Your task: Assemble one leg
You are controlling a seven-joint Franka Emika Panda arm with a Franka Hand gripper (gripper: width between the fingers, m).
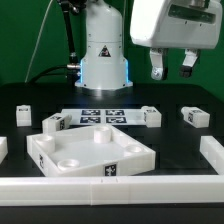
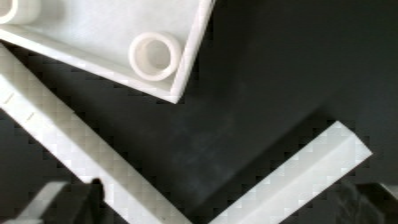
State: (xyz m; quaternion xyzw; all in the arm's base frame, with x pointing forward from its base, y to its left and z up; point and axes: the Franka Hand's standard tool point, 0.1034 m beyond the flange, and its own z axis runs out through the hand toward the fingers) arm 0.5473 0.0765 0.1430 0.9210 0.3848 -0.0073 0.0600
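Exterior view: the tool (image 1: 171, 70) hangs spread and empty at upper right. The leg (image 1: 193, 116) lies on the bench (image 1: 170, 140) below it, slightly rightward, long axis roughly across the frame; another leg (image 1: 151, 115) sits lower-left of the tool.

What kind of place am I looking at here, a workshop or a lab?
Most likely a robotics lab bench: a robot arm mounted behind a black table, a marker board of printed tags, and tagged white legs laid out.
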